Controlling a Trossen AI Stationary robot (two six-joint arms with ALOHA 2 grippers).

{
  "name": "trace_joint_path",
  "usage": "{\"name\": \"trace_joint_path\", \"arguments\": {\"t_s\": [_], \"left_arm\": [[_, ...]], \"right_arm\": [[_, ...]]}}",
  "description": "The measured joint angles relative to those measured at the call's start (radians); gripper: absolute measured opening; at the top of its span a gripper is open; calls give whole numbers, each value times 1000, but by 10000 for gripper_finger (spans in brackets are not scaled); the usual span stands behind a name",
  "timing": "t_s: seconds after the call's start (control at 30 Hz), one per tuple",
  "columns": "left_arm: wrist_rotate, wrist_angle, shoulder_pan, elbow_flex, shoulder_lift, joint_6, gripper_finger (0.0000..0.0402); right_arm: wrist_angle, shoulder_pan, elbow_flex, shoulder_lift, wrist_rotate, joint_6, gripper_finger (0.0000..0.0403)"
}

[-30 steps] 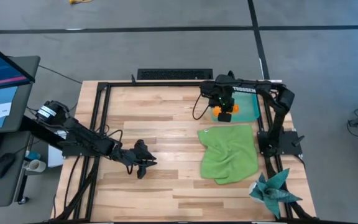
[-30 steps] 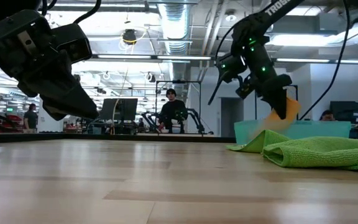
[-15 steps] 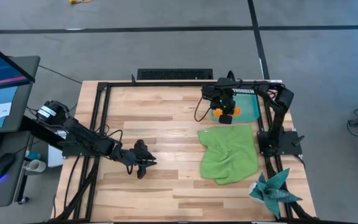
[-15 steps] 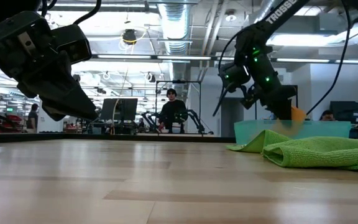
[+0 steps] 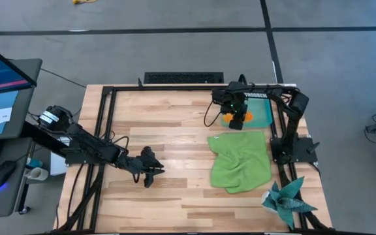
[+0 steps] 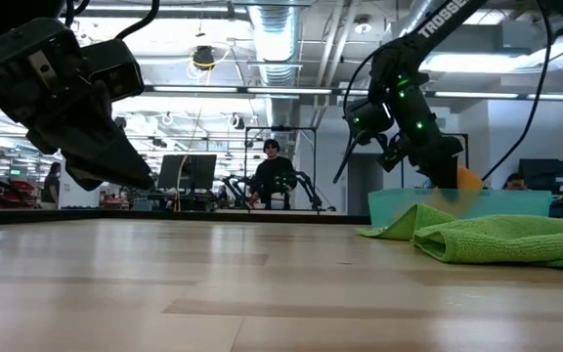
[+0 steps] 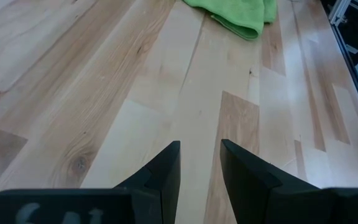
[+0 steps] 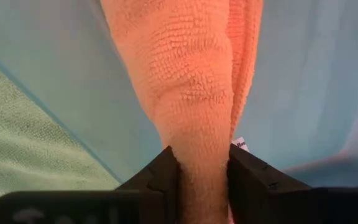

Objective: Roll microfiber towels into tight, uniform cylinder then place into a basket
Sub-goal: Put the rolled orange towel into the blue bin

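Roughly halfway, judging by the layout: the right gripper (image 5: 238, 120), upper right of the high view, has the rolled orange towel (image 8: 191, 112) between its fingers, lowered into the basket (image 5: 264, 118) — not yet clearly let go. The green towel (image 5: 241, 161) lies crumpled, unrolled, just below. The left gripper (image 5: 150, 175) hovers centre-left, fingers slightly apart, empty. Arm lettering reads "TROSSEN".

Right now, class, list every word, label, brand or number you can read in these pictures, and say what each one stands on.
"TROSSEN": white letters on the right arm, high view.
"TROSS", cut off by the picture's edge: the same arm's link, low view.
Small white tag on the orange towel: print too small to read.
Monitor beside the table: screen lines too blurred to read.
Nothing else is readable.
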Motion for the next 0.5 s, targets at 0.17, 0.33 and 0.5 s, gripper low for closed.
{"name": "trace_joint_path", "arguments": {"t_s": [0.17, 0.33, 0.5], "left_arm": [[0, -2, 0, 0, 0, 0, 104], [0, -3, 0, 0, 0, 0, 104], [0, -3, 0, 0, 0, 0, 104]], "right_arm": [[3, 7, 0, 0, -1, 1, 177], [-12, 5, 0, 0, 0, 31, 199], [-47, 4, 0, 0, 0, 32, 199]]}}
